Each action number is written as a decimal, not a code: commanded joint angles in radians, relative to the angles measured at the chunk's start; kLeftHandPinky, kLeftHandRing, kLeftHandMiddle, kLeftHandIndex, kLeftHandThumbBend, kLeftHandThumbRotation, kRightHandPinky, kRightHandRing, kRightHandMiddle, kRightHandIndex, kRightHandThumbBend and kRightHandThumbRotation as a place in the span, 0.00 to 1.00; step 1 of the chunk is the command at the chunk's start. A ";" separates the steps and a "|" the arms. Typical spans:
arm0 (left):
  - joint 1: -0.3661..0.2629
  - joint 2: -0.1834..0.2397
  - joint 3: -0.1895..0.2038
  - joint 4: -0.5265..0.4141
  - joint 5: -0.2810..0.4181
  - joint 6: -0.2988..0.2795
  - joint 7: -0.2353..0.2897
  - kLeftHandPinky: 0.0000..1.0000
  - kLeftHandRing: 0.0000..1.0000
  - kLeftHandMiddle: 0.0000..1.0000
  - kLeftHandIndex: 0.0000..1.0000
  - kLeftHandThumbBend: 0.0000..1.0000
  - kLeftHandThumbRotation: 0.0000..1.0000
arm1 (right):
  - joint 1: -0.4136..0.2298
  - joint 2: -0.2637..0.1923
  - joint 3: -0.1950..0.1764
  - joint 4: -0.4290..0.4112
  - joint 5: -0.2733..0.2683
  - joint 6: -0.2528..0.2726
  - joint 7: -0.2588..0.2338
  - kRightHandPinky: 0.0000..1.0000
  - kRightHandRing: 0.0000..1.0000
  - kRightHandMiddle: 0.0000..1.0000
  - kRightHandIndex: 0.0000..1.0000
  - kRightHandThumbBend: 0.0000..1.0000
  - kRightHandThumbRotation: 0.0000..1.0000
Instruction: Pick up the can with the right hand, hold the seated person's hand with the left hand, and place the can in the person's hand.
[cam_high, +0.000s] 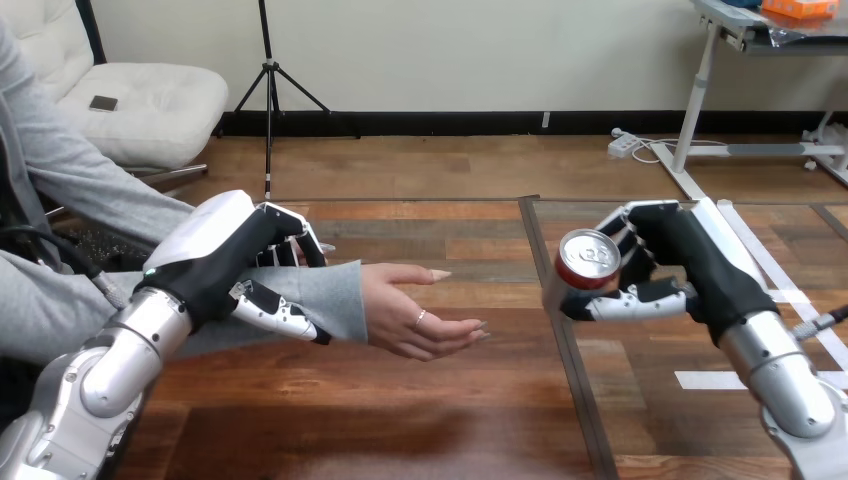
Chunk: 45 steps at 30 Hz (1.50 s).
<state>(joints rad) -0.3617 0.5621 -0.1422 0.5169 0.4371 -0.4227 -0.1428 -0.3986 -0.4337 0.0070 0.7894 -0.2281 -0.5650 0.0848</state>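
A red can (583, 265) with a silver top is held above the table, tipped toward the right, by my right hand (668, 262), whose fingers and thumb curl round it. The person's hand (415, 310) is held sideways, thumb up, near the table's middle, fingers relaxed, a short gap left of the can. My left hand (232, 262) grips the person's forearm at the grey sleeve (335, 297), fingers over the top and thumb underneath.
The wooden table (420, 420) stretches across the view, with a dark seam (565, 340) running front to back under the can. White tape strips (700, 378) lie on the table at the right.
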 joint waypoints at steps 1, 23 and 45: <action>-0.038 -0.037 -0.004 -0.044 -0.019 -0.018 0.019 0.20 0.25 0.32 0.43 0.81 0.00 | -0.108 0.018 0.002 -0.009 0.017 -0.030 -0.002 0.28 0.31 0.37 0.42 0.81 0.00; -0.040 -0.062 -0.003 -0.050 -0.018 -0.001 0.015 0.18 0.23 0.31 0.44 0.79 0.00 | -0.118 0.043 0.032 -0.038 0.009 -0.042 0.003 0.32 0.35 0.39 0.42 0.79 0.00; -0.046 -0.084 -0.005 -0.040 -0.020 0.002 0.016 0.14 0.18 0.26 0.43 0.79 0.00 | -0.122 0.088 0.044 -0.065 0.003 -0.058 0.005 0.28 0.31 0.38 0.42 0.80 0.00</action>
<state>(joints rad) -0.3611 0.5160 -0.1429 0.5164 0.4391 -0.4197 -0.1429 -0.4071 -0.3587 0.0497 0.7906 -0.2327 -0.5960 0.1030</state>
